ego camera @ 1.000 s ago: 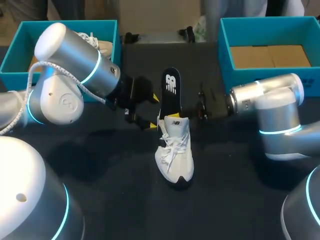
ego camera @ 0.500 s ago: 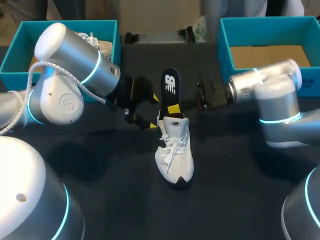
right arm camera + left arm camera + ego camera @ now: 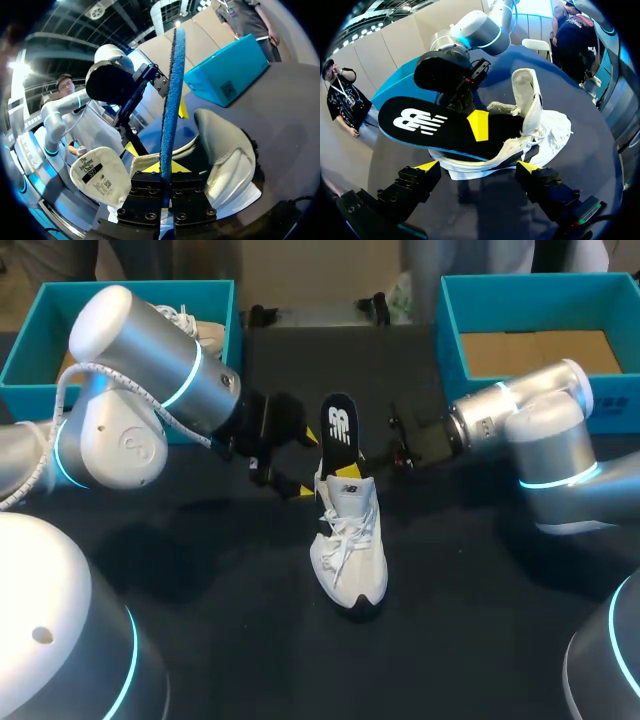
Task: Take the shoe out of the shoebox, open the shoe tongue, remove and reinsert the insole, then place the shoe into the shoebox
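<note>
A white laced shoe stands on the dark table, toe towards me. A black insole with a white logo sticks up out of its heel opening. My right gripper comes in from the right and is shut on the insole, which shows edge-on between its fingers. The shoe's tongue stands upright. My left gripper stands open just left of the heel, its yellow tips both left of the shoe without touching it. In that wrist view the insole lies across the heel opening.
A teal shoebox at the back left holds another white shoe. A second teal shoebox with a brown cardboard floor stands at the back right. Dark table lies bare in front of the shoe.
My right arm stayed at the shoe and its gripper closed on the insole. The insole has sunk a little lower into the heel. The left arm has not moved.
</note>
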`<action>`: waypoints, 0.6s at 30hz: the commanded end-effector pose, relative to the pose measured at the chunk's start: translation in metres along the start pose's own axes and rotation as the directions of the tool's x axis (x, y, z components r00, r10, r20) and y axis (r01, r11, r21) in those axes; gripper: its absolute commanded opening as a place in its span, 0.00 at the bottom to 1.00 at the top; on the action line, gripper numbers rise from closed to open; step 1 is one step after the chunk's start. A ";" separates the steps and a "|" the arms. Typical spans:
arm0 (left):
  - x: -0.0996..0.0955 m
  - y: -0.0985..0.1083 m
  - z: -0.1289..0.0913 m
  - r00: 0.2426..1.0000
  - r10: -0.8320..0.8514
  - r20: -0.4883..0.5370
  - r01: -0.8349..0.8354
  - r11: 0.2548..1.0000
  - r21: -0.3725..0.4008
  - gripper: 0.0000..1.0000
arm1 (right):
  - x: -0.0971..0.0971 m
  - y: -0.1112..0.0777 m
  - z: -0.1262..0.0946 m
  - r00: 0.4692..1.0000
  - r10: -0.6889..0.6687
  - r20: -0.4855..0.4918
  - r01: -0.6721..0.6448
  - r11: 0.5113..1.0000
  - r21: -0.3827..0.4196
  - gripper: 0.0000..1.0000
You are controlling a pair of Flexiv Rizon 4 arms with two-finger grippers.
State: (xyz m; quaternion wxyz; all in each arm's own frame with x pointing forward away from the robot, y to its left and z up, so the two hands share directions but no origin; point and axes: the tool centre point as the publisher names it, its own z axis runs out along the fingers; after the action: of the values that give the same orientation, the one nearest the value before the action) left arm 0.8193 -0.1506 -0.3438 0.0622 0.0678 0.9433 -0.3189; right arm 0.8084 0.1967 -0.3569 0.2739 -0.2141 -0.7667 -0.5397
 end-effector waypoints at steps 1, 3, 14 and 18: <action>0.000 -0.001 0.001 1.000 0.000 0.000 0.000 1.000 -0.004 1.00 | 0.008 -0.014 0.006 1.000 0.018 0.017 -0.018 1.000 -0.001 0.00; 0.000 -0.001 0.001 1.000 0.000 0.000 0.000 1.000 -0.004 1.00 | 0.008 -0.015 0.007 1.000 0.021 0.018 -0.021 1.000 0.001 0.00; 0.000 -0.001 0.001 1.000 0.000 0.000 0.000 1.000 -0.004 1.00 | 0.010 0.008 -0.004 0.997 -0.045 0.065 0.044 0.999 0.007 0.22; 0.000 -0.001 0.001 1.000 0.000 0.000 0.000 1.000 -0.004 1.00 | 0.010 0.019 -0.008 0.994 -0.078 0.071 0.077 0.997 0.014 0.29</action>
State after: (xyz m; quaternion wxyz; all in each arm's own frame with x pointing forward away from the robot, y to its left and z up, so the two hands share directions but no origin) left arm 0.8193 -0.1506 -0.3438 0.0623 0.0679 0.9433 -0.3189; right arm 0.8129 0.1971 -0.3416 0.2272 -0.2021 -0.7823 -0.5436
